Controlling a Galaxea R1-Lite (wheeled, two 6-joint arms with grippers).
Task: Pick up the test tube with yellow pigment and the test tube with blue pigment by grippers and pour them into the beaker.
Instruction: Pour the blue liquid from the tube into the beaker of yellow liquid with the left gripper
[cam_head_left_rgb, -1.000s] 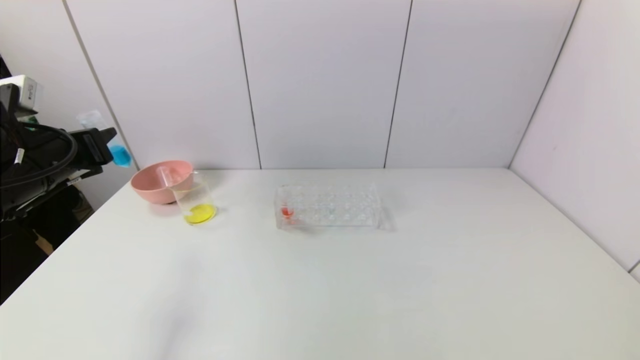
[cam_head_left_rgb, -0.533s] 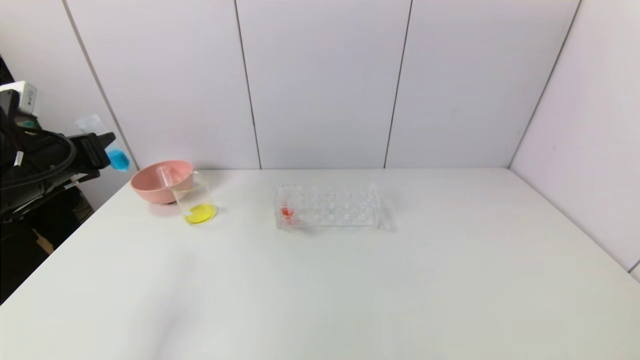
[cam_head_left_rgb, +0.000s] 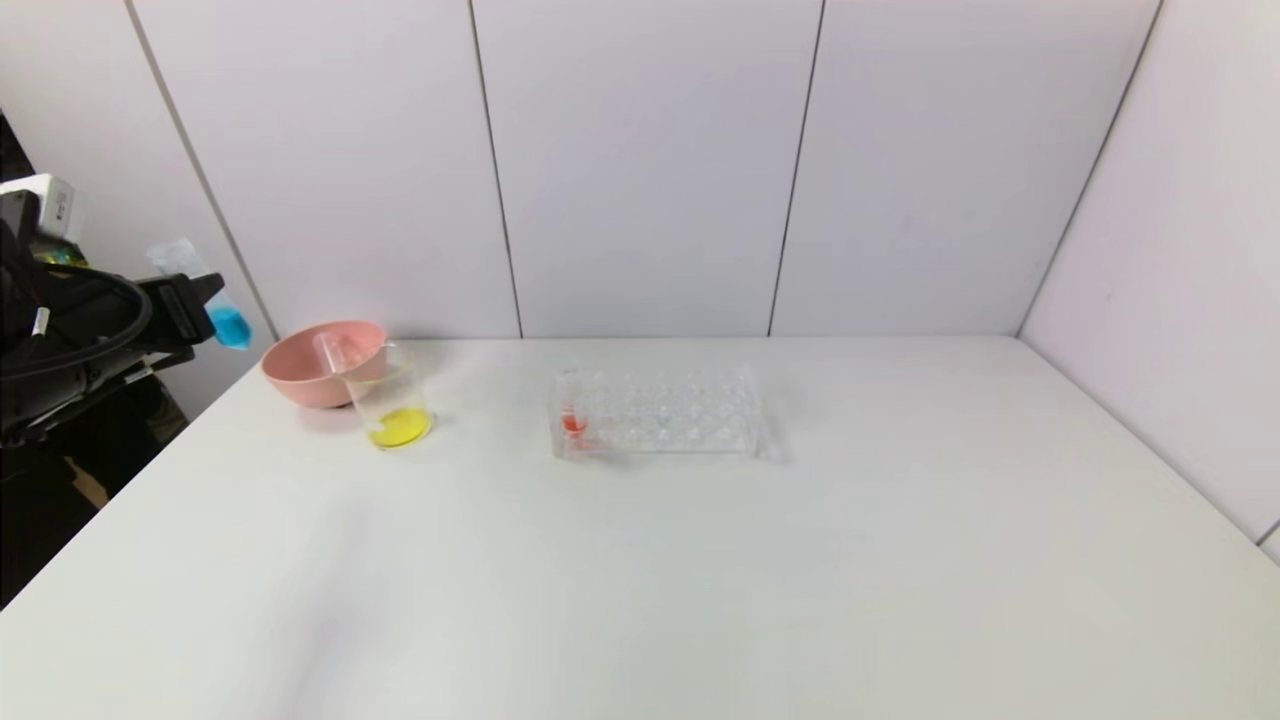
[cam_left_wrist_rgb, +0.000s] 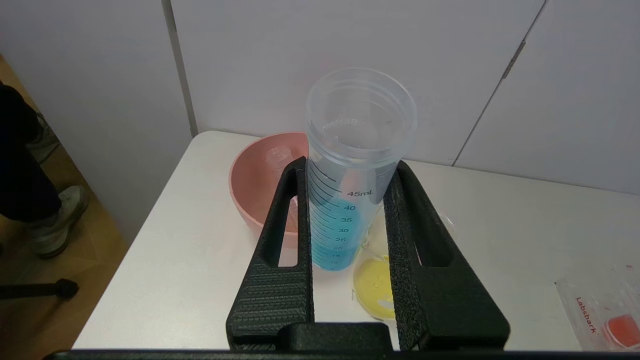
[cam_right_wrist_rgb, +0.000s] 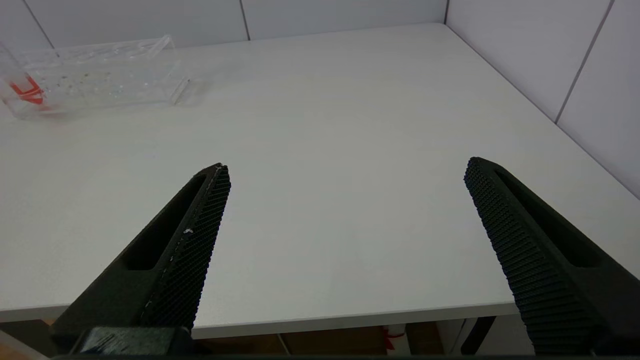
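My left gripper (cam_head_left_rgb: 213, 300) is shut on the test tube with blue pigment (cam_head_left_rgb: 230, 324). It holds the tube tilted in the air beyond the table's left edge, left of the pink bowl. In the left wrist view the graduated tube (cam_left_wrist_rgb: 345, 220) sits between both fingers (cam_left_wrist_rgb: 282, 225), blue liquid at its base. The beaker (cam_head_left_rgb: 392, 400) stands on the table by the bowl with yellow liquid in its bottom; it also shows in the left wrist view (cam_left_wrist_rgb: 375, 285). No tube with yellow liquid shows. My right gripper (cam_right_wrist_rgb: 347, 167) is open and empty over the table's near edge.
A pink bowl (cam_head_left_rgb: 300, 378) behind the beaker holds an empty clear tube (cam_head_left_rgb: 330, 350). A clear tube rack (cam_head_left_rgb: 670, 412) stands mid-table with a red-orange tube (cam_head_left_rgb: 573, 420) at its left end. Walls close the back and right sides.
My left gripper has drifted slightly left and down with the blue tube still in it. Nothing on the table has moved.
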